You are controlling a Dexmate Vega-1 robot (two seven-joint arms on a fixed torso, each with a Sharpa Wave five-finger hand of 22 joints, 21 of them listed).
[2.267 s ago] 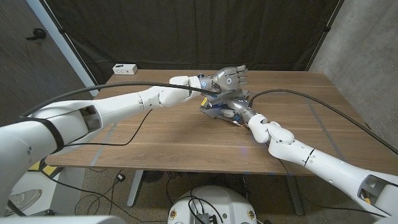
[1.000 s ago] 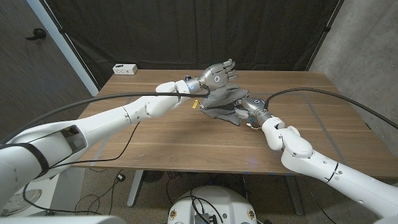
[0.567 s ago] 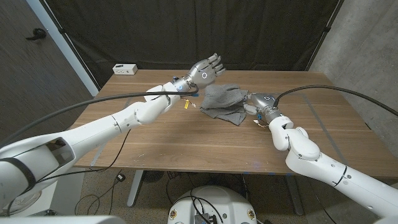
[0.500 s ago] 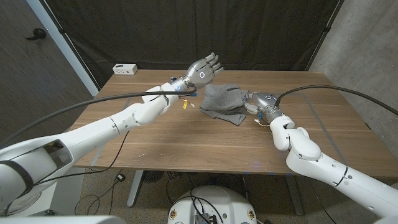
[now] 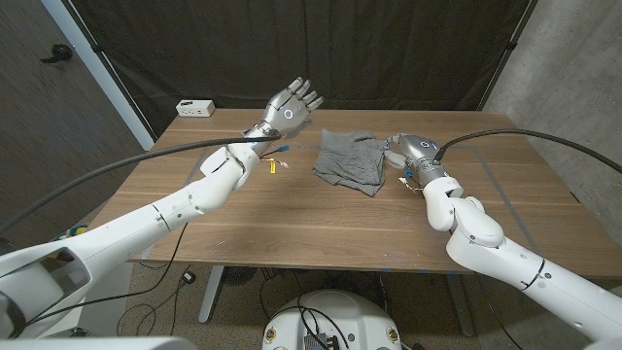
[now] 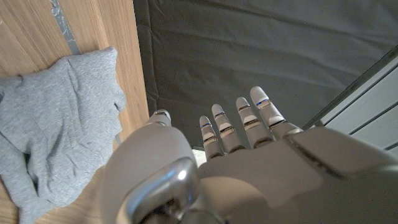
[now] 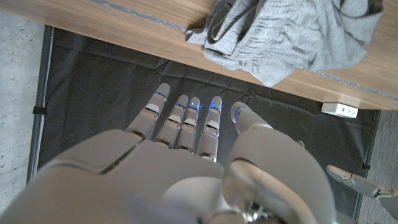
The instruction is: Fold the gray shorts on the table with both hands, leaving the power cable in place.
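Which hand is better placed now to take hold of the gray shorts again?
The right hand, probably: it sits open right beside the gray shorts, at their edge. The left hand is open too, but raised and farther away.

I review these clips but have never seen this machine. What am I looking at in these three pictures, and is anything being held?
It is a robot with two white arms ending in metal hands, standing at a wooden table. The wide picture comes from a camera on its head. The other two come from cameras on each wrist, looking over the palm of that hand, so the table appears turned. The gray shorts lie crumpled on the table. The left hand is raised with fingers spread, holding nothing. The right hand is beside the shorts, also holding nothing. A white power strip sits at the far corner.
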